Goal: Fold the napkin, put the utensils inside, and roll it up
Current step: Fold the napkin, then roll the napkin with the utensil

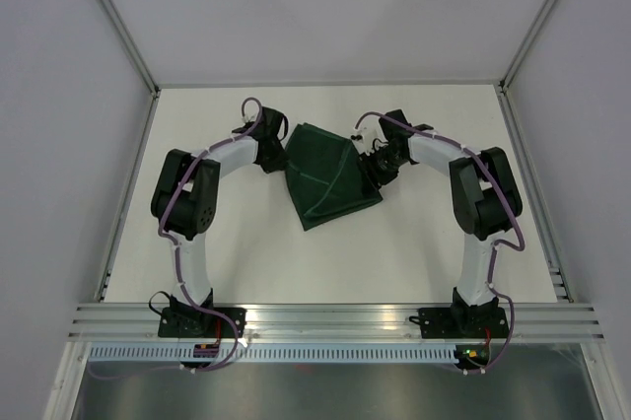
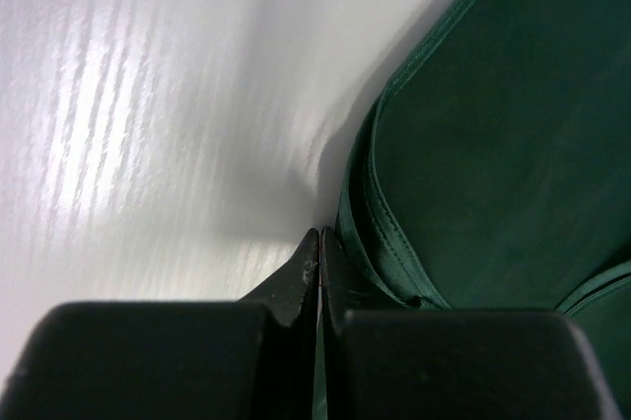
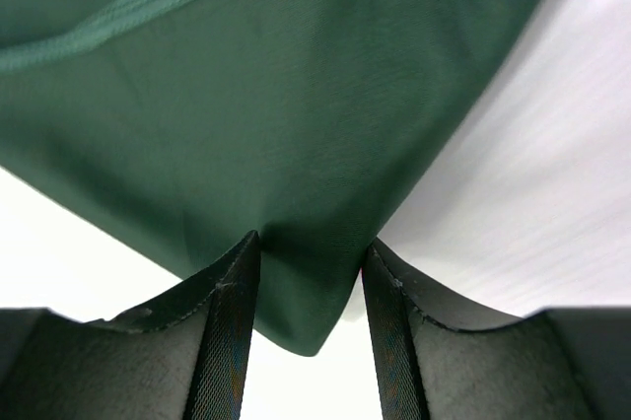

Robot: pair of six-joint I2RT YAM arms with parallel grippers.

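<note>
The dark green napkin lies partly folded in the middle of the white table, with layered hems showing. My left gripper is at its left edge. In the left wrist view the gripper is shut, with a thin green sliver between the fingers, right against the napkin's doubled hem. My right gripper is at the napkin's right corner. In the right wrist view the gripper is open, and a corner of the napkin hangs loose between the fingers. No utensils are in view.
The white table has grey walls on three sides and an aluminium rail along the near edge. Both arms reach inward from their bases at the near edge.
</note>
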